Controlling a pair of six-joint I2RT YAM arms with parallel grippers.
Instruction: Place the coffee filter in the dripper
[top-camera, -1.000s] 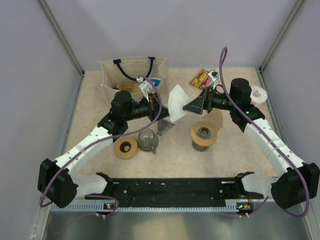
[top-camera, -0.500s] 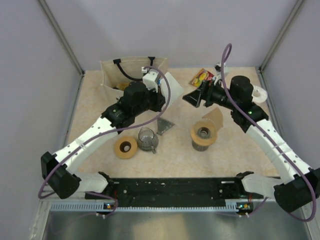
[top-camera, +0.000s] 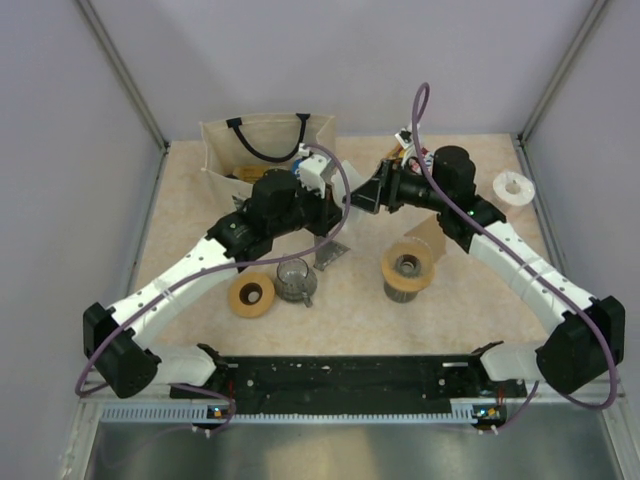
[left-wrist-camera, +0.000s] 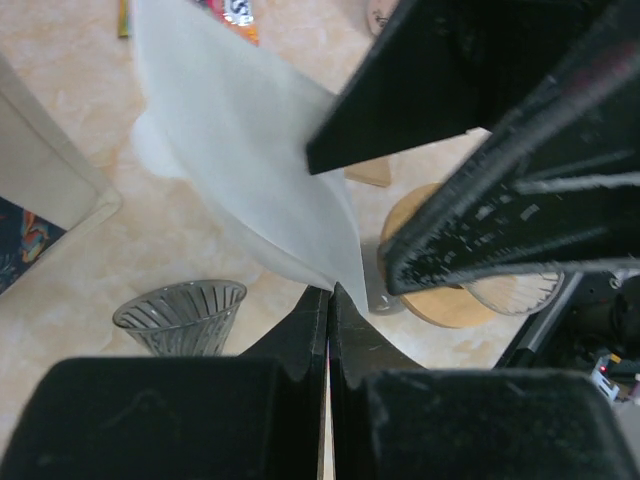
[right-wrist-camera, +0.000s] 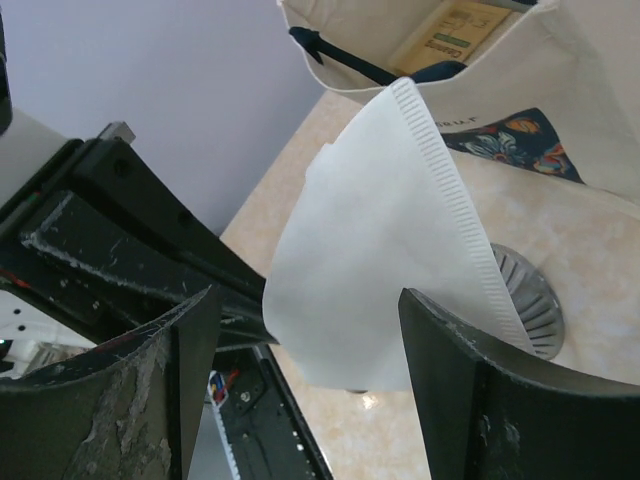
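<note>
The white paper coffee filter hangs in the air between my two grippers, also in the left wrist view. My left gripper is shut on its curved edge, and it sits mid-table in the top view. My right gripper is open, a finger on either side of the filter's wide part, and meets the left one from the right. The dripper, a dark ribbed piece under a tan ring, stands on the table below and right of both grippers. The arms hide most of the filter from above.
A translucent ribbed cone and a clear glass cup stand below the left gripper. A second tan ring lies left of the cup. A cream tote bag stands at the back left, a white roll at the back right.
The left arm first lifted the filter back towards the bag, then brought it right again. The right gripper moved left and now straddles the filter.
</note>
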